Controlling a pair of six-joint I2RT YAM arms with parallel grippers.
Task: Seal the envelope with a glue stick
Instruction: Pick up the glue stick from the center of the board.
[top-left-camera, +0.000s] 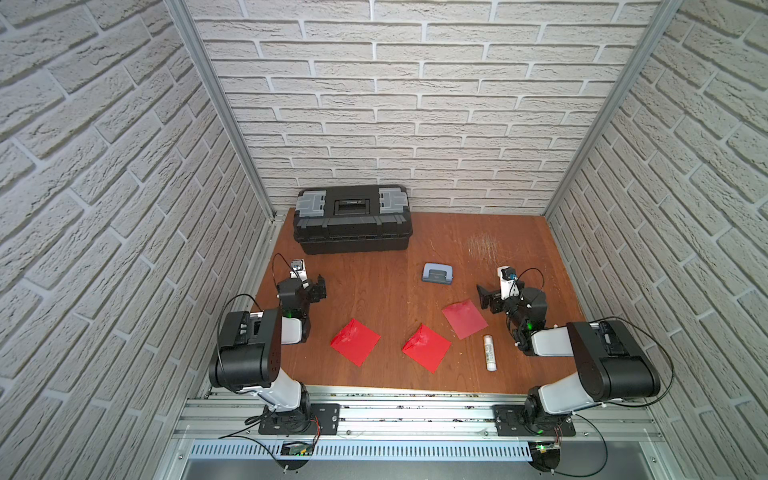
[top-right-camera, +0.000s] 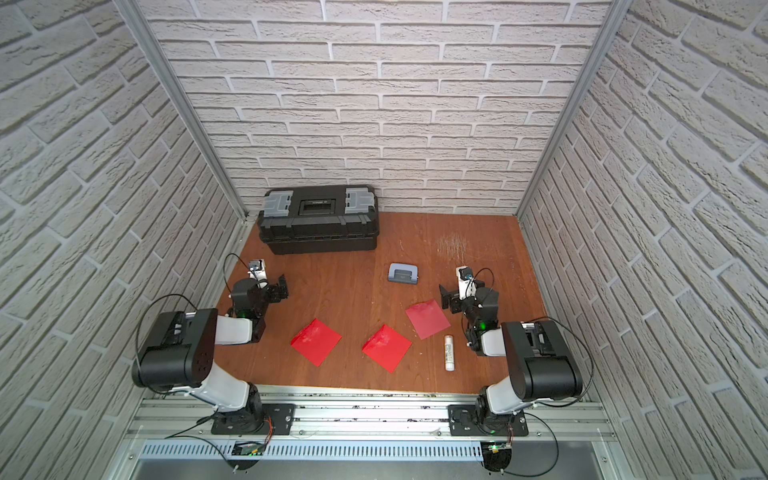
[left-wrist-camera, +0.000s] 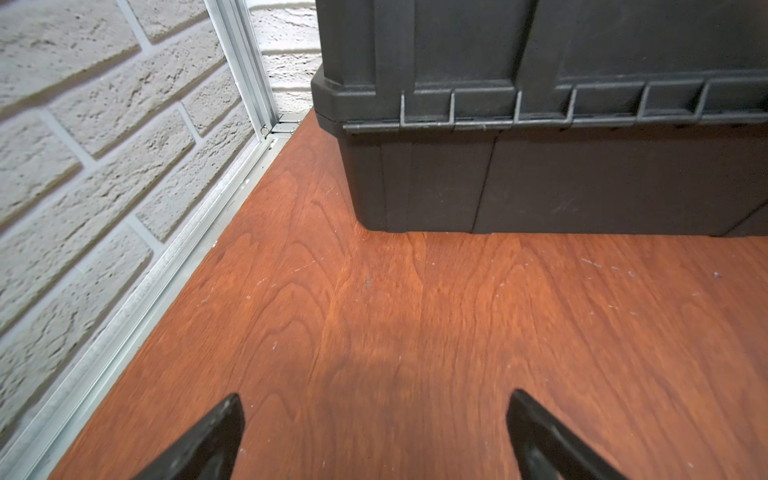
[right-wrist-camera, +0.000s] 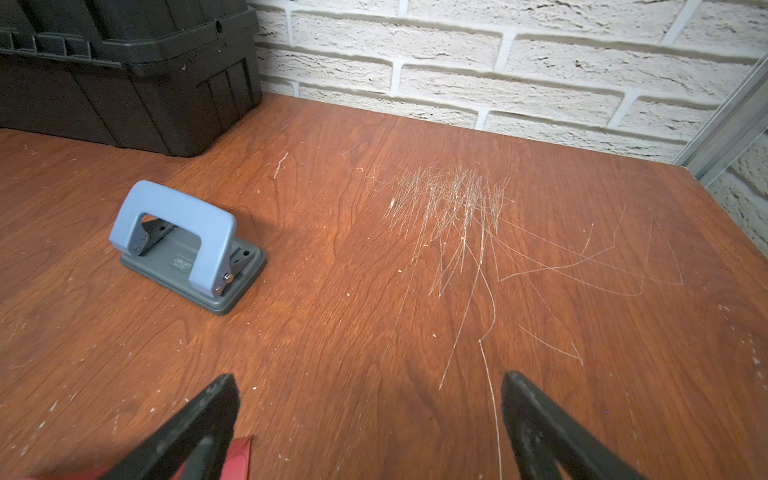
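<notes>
One glue stick (top-left-camera: 489, 353) lies flat on the table (top-left-camera: 386, 291), on the right side near the front edge, long axis running front to back. Nothing touches it. Which end carries the cap is too small to tell. It sits close beside the right arm, so I judge that arm takes it.

Three red envelopes lie flat, all turned corner-on. Dark red envelope (top-left-camera: 464, 319) is just beside the stick's far end, not touching. Middle envelope (top-left-camera: 427, 347) is near; left envelope (top-left-camera: 355, 341) sits further off toward the left arm. Flap state is unclear on all three, and I can't tell which one gets sealed. Spaced layout probably gives each one room to be pinned down separately.

Right fingers (right-wrist-camera: 208, 419) are spread wide and empty, hovering over the table just past the dark red envelope. Its red corner shows beneath them in the wrist view. Left fingers (left-wrist-camera: 216, 436) are likewise spread and empty, over bare table, facing the toolbox (left-wrist-camera: 540, 145). Arms sit out to the sides, which reads as a start pose with the task not begun.

Hole punch (right-wrist-camera: 187, 245) and toolbox sit toward the back, off the work area, likely not needed.

Next: right arm must pull back toward the stick. Round tube may roll, so grip across the barrel. Uncapping likely needs both arms.
</notes>
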